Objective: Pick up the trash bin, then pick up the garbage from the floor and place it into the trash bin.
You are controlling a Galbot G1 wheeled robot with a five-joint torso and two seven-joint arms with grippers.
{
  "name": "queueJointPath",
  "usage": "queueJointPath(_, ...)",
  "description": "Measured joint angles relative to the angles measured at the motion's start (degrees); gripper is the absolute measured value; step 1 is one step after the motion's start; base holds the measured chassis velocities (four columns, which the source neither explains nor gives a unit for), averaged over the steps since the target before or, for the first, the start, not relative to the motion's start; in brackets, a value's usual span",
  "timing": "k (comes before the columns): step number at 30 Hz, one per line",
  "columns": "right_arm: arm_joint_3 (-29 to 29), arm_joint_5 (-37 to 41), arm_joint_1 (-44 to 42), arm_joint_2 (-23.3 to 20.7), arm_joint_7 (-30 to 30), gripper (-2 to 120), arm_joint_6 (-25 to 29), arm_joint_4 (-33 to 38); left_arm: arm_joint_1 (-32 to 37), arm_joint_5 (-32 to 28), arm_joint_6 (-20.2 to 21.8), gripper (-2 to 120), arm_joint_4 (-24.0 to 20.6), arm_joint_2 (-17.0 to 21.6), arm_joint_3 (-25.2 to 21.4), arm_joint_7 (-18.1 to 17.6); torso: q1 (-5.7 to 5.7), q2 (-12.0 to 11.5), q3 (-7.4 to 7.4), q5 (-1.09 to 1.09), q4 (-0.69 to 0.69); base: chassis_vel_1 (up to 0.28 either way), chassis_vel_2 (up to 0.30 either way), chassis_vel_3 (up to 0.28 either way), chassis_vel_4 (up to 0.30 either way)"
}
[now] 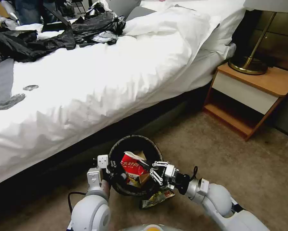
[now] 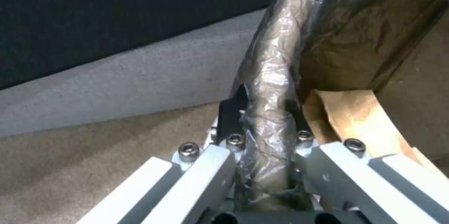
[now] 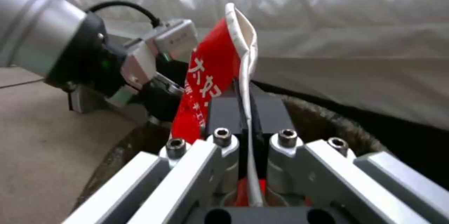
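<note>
The trash bin [image 1: 136, 141], round with a dark bag liner over its rim, stands on the carpet beside the bed. My left gripper [image 1: 113, 171] is shut on the bin's lined rim [image 2: 269, 111] on its left side. My right gripper [image 1: 153, 170] is over the bin's right side, shut on the rim of a crushed red-and-white paper cup [image 1: 132, 165], a piece of the garbage [image 3: 210, 73]. Tan paper [image 2: 355, 118] and other wrappers lie inside the bin. A colourful snack wrapper [image 1: 156, 198] lies on the carpet just under the right wrist.
The white bed [image 1: 96, 83] runs across the back, with black bags and clothing [image 1: 54, 32] on top. A wooden nightstand [image 1: 246, 96] with a brass lamp [image 1: 248, 62] stands at the right. Open carpet [image 1: 246, 166] lies to the right of the bin.
</note>
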Motion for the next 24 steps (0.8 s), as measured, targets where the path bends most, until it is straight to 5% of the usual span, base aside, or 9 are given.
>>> queueJointPath(9,-2.11,-5.21,2.32,3.87,4.15,0,0.53,-3.85,0.76,0.35,-0.02,0,-0.43,-0.55,0.57,-0.01,0.00,0.00,0.00,0.00,0.00,0.000,0.000,0.000,0.000)
queueJointPath(24,-2.40,-8.35,1.04,4.11,9.42,57,1.24,-3.00,0.57,0.42,-0.02,0,-0.49,-0.48,0.38,0.01,0.00,0.01,0.00,0.00,0.00,0.000,0.000,0.000,0.000)
